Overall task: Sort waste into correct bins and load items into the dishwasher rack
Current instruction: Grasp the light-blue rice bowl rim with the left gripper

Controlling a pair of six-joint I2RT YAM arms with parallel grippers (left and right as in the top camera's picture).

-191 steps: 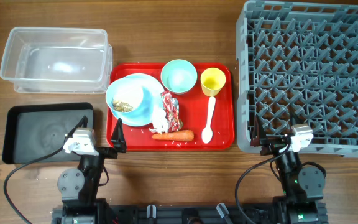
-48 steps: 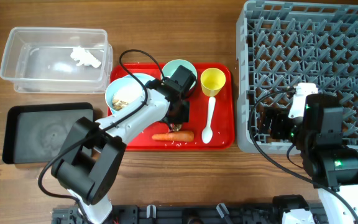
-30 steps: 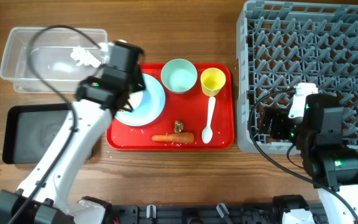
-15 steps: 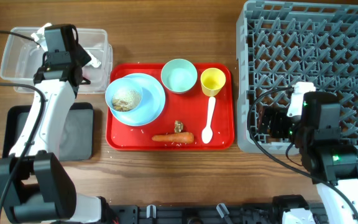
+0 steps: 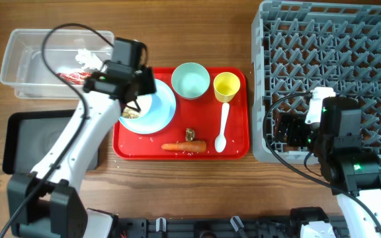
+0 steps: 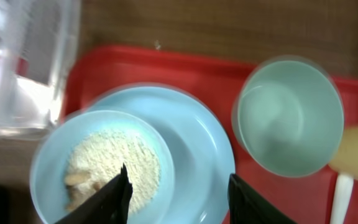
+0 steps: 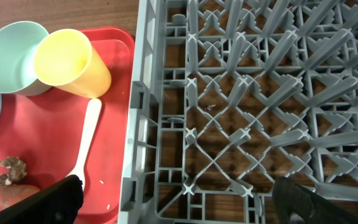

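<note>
1. The waste sorting looks to be the step in hand: the left claw hangs over the blue bowl, fingers half open and closing, holding nothing
2. The next move is likely a grasp on the bowl's rim. It would have to stay level so the crumbs don't spill before a bin
3. The clear box holds the wrapper and the tissue; the black tray shows nothing in it
4. The blue bowl sits on the plate on the red tray. The green bowl and the cup look empty
5. The carrot, a brown scrap and the spoon lie loose on the red tray
6. The rack holds no dishes; the right claw waits at its near edge, wide and empty
</note>
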